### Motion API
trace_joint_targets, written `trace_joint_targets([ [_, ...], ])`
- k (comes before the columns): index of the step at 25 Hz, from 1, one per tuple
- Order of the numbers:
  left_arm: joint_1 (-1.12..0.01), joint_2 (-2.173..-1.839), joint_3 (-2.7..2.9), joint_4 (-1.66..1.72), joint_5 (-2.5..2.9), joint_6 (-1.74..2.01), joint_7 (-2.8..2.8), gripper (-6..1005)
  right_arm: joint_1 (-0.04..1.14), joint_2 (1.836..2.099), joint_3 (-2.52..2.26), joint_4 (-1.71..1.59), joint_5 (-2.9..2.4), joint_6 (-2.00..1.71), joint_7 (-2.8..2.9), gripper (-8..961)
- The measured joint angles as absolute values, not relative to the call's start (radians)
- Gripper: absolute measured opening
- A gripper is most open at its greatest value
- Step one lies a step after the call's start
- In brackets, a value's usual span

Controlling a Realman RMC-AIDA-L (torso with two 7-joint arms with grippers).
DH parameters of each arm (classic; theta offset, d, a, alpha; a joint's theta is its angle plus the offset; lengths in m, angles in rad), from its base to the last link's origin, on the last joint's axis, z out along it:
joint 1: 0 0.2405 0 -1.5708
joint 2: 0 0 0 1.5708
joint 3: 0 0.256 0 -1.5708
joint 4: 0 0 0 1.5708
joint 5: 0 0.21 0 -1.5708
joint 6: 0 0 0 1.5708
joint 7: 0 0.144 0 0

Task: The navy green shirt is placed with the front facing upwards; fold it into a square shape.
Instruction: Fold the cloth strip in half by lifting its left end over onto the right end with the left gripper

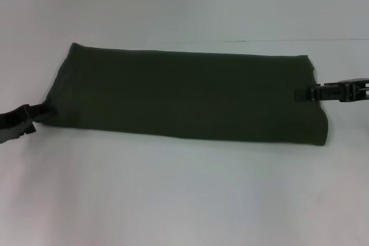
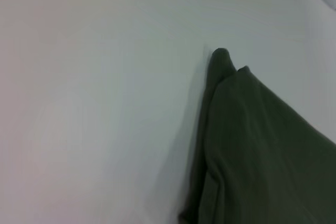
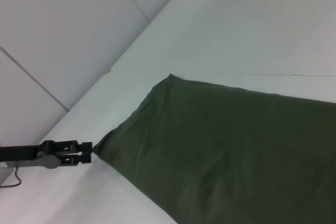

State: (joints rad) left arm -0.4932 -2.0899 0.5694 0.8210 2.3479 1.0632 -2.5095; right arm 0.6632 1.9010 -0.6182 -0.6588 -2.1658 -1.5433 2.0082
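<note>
The navy green shirt lies on the white table as a long dark olive band running left to right, with no lettering showing. My left gripper is at the band's near left corner, shut on the cloth. The right wrist view shows that gripper pinching the corner and drawing the shirt out to a point. My right gripper reaches in from the right and sits over the band's right end. The left wrist view shows only a folded edge of the shirt on the table.
White tabletop stretches in front of the shirt and behind it. A seam or far edge of the table runs behind the shirt. A pale panelled wall stands beyond the table's left end.
</note>
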Motion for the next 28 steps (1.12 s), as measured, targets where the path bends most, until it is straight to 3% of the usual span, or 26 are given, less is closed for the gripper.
trace_joint_targets([
  [28,-0.51,-2.088,0.578,0.799,2.362,1.054,-2.511,791,0.655,1.902,-0.608,-0.663,-2.16,-1.527,2.012,725],
])
